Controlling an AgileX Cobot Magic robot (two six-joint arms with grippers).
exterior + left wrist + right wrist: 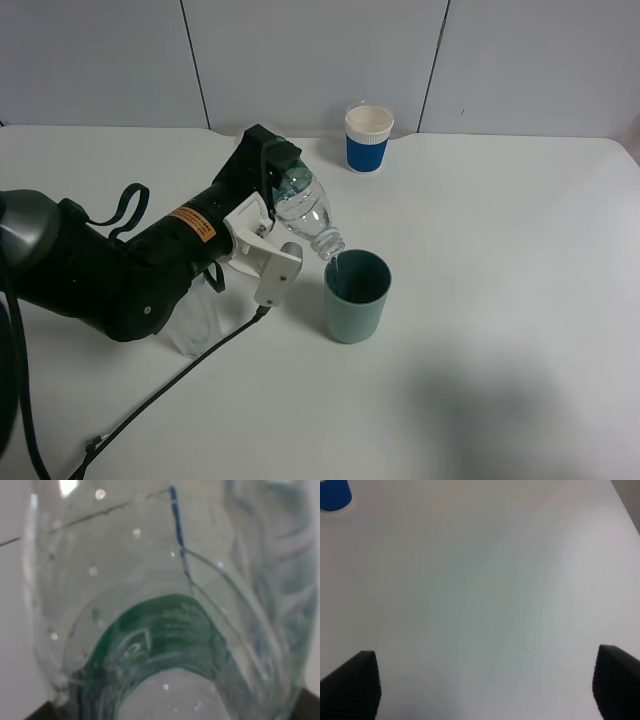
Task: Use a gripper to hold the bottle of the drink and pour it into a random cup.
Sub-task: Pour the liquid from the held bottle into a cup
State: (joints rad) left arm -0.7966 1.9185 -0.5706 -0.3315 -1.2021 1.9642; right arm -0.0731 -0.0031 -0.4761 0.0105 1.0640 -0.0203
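Filling the left wrist view, the bottle of the drink [165, 630] is showing a dark green label with pale print too blurred to read, and droplets are clinging to its clear wall. In the exterior high view the left gripper [280, 185] is clamping narrowly on this bottle of the drink [303, 208] near its base, a black finger [277, 158] wrapping over the labelled end. The bottle is tilting neck-down, with its ribbed, capless mouth hanging just above the far left rim of the teal cup [357, 297], which is standing upright on the white table [500, 300]. An orange warning label [193, 224] is sitting on the black arm behind the white jaw parts, its writing too small to read. A clear tumbler [195, 320] is standing under that arm, and a black cable [170, 390] is trailing across the table toward the camera. A blue paper cup [368, 138] with a white rim is standing well apart at the far edge, bearing no readable print. In the right wrist view the right gripper [485, 685] is spreading wide, its dark ribbed fingertips [352, 685] gripping nothing above bare table, with the blue paper cup [334, 492] far off in the corner.
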